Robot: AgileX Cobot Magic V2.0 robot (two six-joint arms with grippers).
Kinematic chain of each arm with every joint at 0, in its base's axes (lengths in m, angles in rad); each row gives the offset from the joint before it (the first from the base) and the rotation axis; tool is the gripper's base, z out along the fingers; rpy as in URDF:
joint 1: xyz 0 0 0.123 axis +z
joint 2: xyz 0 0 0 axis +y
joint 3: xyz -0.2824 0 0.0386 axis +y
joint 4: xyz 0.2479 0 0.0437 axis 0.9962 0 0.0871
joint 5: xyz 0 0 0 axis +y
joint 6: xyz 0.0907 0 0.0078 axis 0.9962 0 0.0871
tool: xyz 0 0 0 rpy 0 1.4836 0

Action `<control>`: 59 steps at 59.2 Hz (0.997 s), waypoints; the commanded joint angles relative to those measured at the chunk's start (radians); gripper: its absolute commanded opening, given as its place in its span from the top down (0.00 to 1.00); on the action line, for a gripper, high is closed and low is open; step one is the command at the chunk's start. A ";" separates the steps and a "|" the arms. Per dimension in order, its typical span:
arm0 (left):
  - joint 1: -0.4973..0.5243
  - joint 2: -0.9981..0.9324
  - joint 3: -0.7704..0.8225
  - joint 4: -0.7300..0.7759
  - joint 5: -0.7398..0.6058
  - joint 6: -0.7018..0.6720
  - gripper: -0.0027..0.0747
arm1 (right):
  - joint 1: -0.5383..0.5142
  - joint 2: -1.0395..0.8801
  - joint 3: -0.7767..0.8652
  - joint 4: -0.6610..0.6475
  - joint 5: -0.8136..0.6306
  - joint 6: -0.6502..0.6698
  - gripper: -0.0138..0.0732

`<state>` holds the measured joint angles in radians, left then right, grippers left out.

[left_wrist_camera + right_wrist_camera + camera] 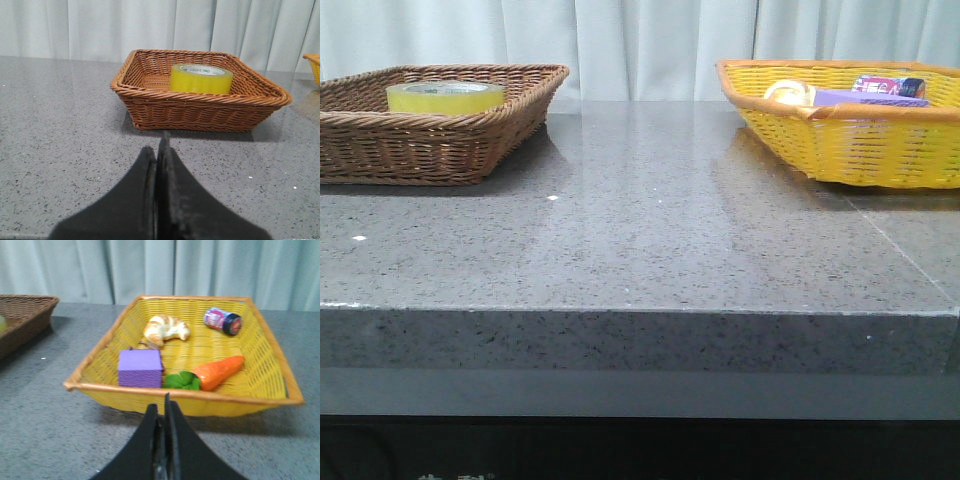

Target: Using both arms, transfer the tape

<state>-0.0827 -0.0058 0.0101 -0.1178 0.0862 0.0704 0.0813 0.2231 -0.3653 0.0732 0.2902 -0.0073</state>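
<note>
Front view: the tape (445, 97) lies flat in the brown basket (440, 140) at left; a yellow basket (850, 140) sits at right, on the grey table (640, 240). Left wrist view: the left gripper (159, 150), fingers pressed together, empty, points at the brown basket. Right wrist view: the right gripper (162, 412), likewise closed, faces the yellow basket holding a purple block (140, 369), carrot (215, 373), croissant (166, 329) and can (223, 320).

Left claw (159, 150), jaws pressed together, above grey tabletop (60, 125); brown wicker basket (200, 107) at 12 o'clock holds yellow tape (201, 79), lying flat
</note>
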 commanded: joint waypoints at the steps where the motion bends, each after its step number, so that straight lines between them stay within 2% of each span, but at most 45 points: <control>1: 0.002 -0.018 0.039 -0.009 -0.086 -0.010 0.99 | -0.027 -0.060 0.071 0.001 -0.149 -0.006 0.92; 12: 0.002 -0.018 0.039 -0.009 -0.086 -0.010 0.99 | -0.032 -0.181 0.236 0.001 -0.230 -0.005 0.92; 26: 0.002 -0.018 0.039 -0.009 -0.086 -0.010 0.99 | -0.034 -0.260 0.363 0.001 -0.351 -0.005 0.92; 59: 0.002 -0.018 0.039 -0.009 -0.086 -0.010 0.99 | -0.063 -0.260 0.367 0.001 -0.343 -0.005 0.92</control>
<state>-0.0827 -0.0058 0.0101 -0.1178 0.0862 0.0704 0.0220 -0.0102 0.0278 0.0767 0.0347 -0.0073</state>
